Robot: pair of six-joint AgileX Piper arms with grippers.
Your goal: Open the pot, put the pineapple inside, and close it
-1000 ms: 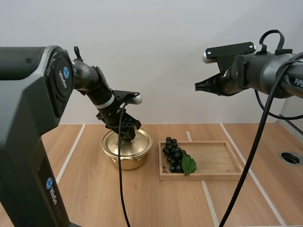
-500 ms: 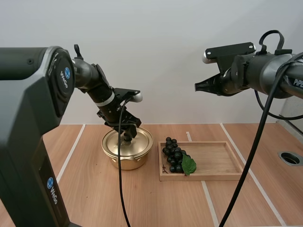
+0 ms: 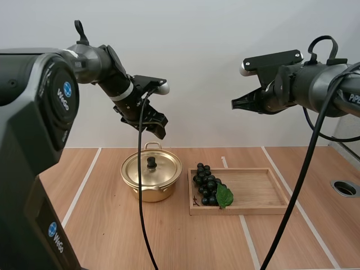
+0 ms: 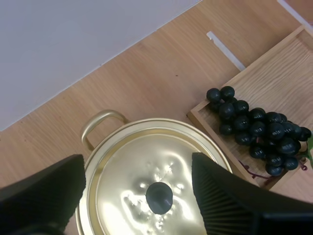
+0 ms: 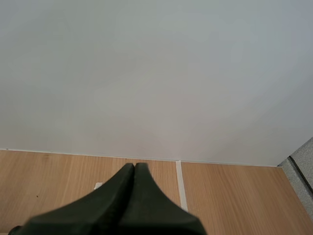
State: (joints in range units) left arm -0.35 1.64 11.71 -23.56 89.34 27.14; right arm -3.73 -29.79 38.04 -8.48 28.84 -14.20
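In the high view the left fingers (image 3: 157, 128) hang in the upper left of the frame, above the pot (image 3: 147, 194) and clear of it; the left wrist view shows those fingers (image 4: 230, 205) spread wide, ribbed inner faces turned to each other, holding nothing, with the lid (image 4: 142, 166) and its black knob (image 4: 159, 197) lying beneath the gap between them. The golden pot stands on the table (image 3: 185, 242), left of centre in the high view; its lid (image 3: 160, 169) sits on it, closed, with the knob (image 3: 151, 162) in the middle; one loop handle (image 4: 98, 122) shows at the pot's rim. Just beside the pot, to its right, lies a wooden tray (image 3: 256, 188); the fruit in view is a bunch of dark grapes (image 3: 206, 183) with a green leaf (image 3: 224, 196), lying in the tray's left end, nearest the pot. The right fingers (image 3: 239, 103) are in the upper right of the frame, high above the table, well apart from pot and tray, pointing left; in the right wrist view they lie pressed together as one dark wedge, gripping nothing.
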